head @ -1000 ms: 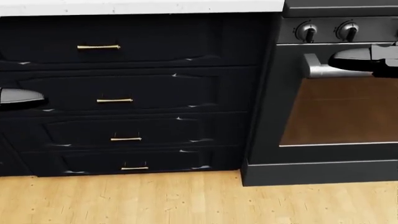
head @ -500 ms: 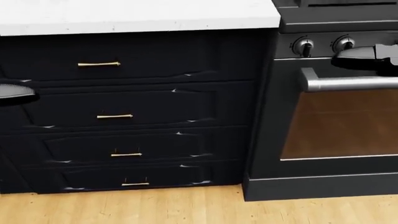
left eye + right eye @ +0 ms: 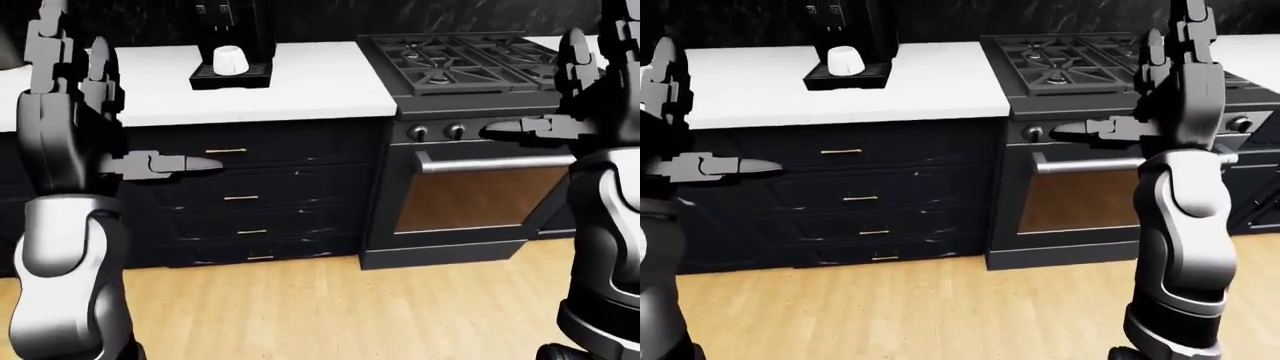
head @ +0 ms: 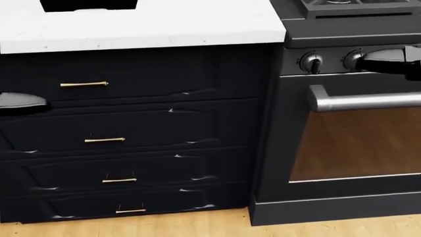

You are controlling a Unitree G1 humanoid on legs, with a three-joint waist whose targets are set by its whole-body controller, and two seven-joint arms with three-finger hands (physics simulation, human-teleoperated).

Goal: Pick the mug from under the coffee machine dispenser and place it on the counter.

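Observation:
The white mug (image 3: 229, 60) stands upright on the drip tray of the black coffee machine (image 3: 236, 26), at the top of the left-eye view on the white counter (image 3: 310, 86). My left hand (image 3: 195, 163) is held out level before the dark drawers, well below and left of the mug, fingers straight, empty. My right hand (image 3: 502, 129) is held out before the stove's knobs, far right of the mug, fingers straight, empty. In the head view only the machine's base (image 4: 89, 5) shows at the top edge.
A black gas stove (image 3: 470, 60) with an oven door (image 3: 480, 199) stands right of the counter. Dark drawers with brass handles (image 4: 84, 84) fill the cabinet below the counter. Light wood floor (image 3: 330, 307) lies below.
The whole head view has shifted: the camera has tilted up, so drawers and oven sit lower and the counter top and machine base have come in. Both hands keep their pose.

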